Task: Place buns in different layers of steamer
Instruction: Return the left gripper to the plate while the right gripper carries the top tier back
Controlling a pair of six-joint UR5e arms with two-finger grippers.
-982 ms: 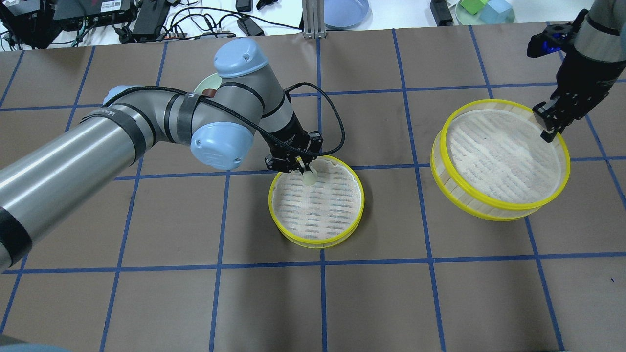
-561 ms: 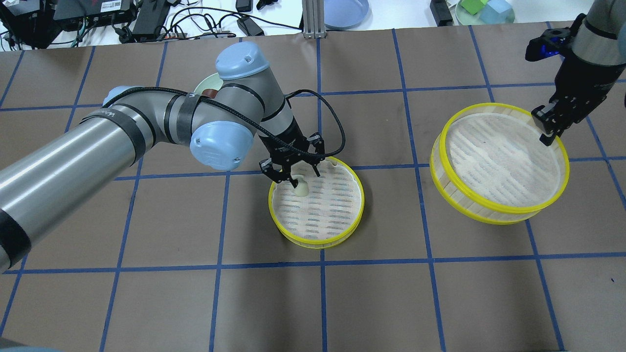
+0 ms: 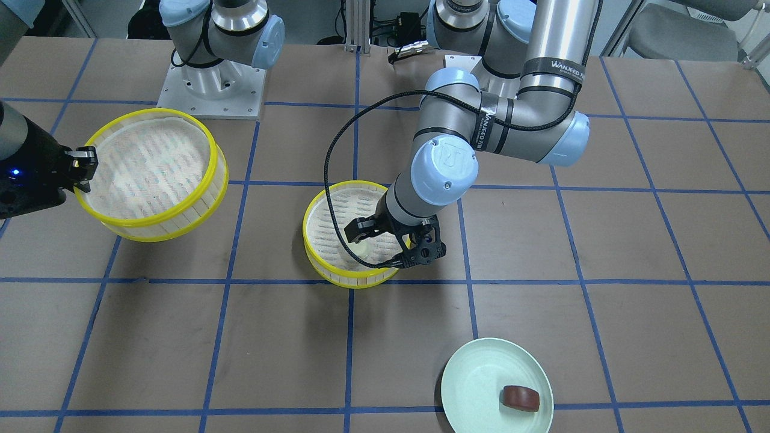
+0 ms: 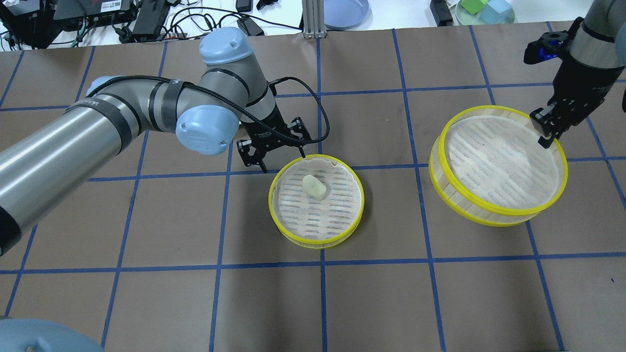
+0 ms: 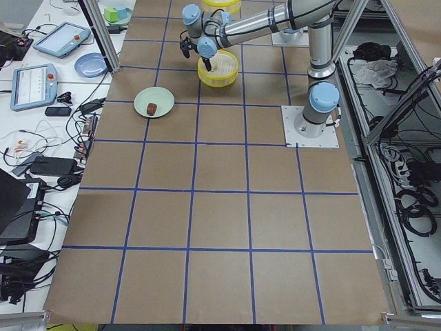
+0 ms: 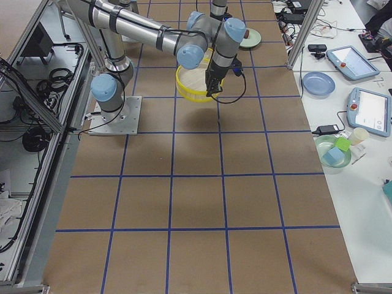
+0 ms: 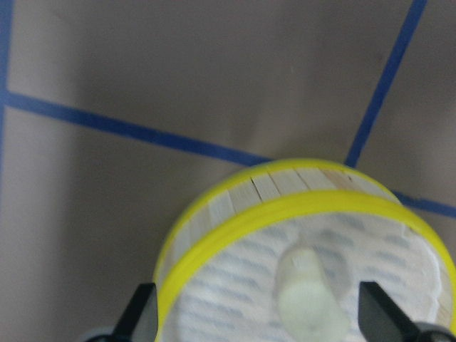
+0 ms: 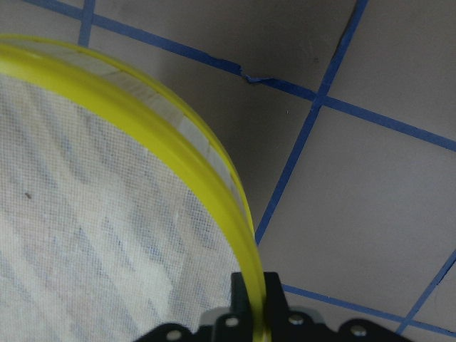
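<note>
Brown bun (image 3: 521, 397) hidden overhead behind left arm (image 4: 98, 127).

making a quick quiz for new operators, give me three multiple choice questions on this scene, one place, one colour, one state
1. Where is the cream bun? A on the green plate; B in the middle steamer tray; C in the left gripper.
2. What colour is the bun on the green plate? A cream; B reddish-brown; C yellow.
3. The right gripper is: A open, holding nothing; B shut on a bun; C shut on the rim of the raised steamer tray.
Answers: 1B, it lies on that tray's liner, the left gripper open near the rim. 2B, the reddish-brown bun lies there. 3C, it pinches the yellow rim.
</note>
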